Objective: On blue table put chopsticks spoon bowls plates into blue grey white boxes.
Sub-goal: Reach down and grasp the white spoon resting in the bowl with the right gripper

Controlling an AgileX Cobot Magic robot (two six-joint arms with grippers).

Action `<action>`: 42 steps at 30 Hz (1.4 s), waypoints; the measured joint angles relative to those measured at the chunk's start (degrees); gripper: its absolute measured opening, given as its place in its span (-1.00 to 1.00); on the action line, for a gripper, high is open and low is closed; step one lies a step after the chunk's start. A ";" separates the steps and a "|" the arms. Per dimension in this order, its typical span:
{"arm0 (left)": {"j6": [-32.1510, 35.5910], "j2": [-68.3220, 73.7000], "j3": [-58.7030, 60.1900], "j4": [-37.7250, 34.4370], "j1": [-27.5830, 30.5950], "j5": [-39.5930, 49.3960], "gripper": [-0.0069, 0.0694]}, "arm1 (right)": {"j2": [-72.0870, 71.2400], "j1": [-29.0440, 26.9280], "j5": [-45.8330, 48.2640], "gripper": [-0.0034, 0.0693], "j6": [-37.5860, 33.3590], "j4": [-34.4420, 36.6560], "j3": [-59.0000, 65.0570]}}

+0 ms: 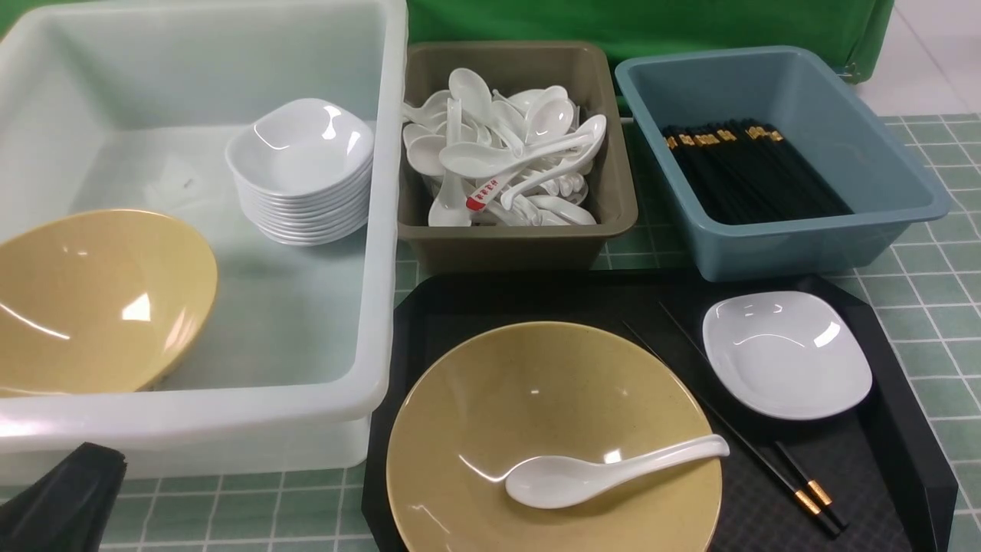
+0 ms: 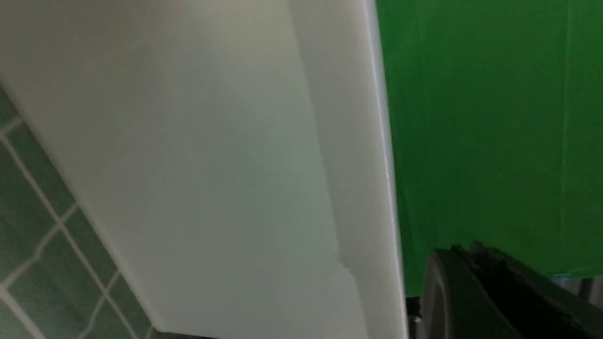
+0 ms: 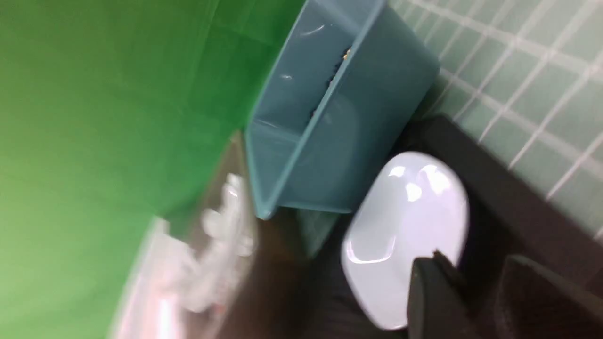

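On the black tray, a tan bowl (image 1: 552,429) holds the white spoon (image 1: 605,475). Beside it lie a pair of black chopsticks (image 1: 736,437) and a white plate (image 1: 785,353). The white tub (image 1: 383,230) holds another tan bowl (image 1: 92,299) and a stack of plates (image 1: 303,172). The grey bin (image 1: 521,245) holds several spoons, and the blue bin (image 1: 782,245) holds chopsticks. My left gripper (image 1: 69,491) is low by the tub's front corner; in its wrist view it (image 2: 466,249) is shut and empty. My right gripper (image 3: 476,268) is open on the near side of the plate (image 3: 405,226), out of the front view.
The black tray (image 1: 904,429) stands on the tiled blue table (image 1: 935,307) in front of the grey and blue bins. A green curtain (image 1: 651,23) hangs behind the bins. The tub's outer wall (image 2: 212,165) fills the left wrist view.
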 joint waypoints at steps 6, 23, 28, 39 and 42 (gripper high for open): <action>1.93 0.00 0.00 -1.60 0.00 -0.42 -0.85 | 0.00 0.00 1.24 -0.26 -5.45 -0.53 0.00; 34.28 35.67 -43.93 34.03 0.00 34.30 -0.85 | 34.32 11.43 25.94 -0.81 -64.61 -0.13 -37.86; 42.70 46.21 -54.29 37.01 -0.73 46.00 -0.85 | 49.47 11.72 41.10 -0.81 -82.87 2.48 -49.50; 54.78 61.40 -60.71 32.11 -24.58 47.73 -0.85 | 71.14 30.89 50.89 -0.79 -98.43 5.23 -63.84; 55.09 61.79 -60.77 32.30 -26.58 48.19 -0.85 | 74.53 36.26 47.49 -0.68 -103.71 4.31 -64.93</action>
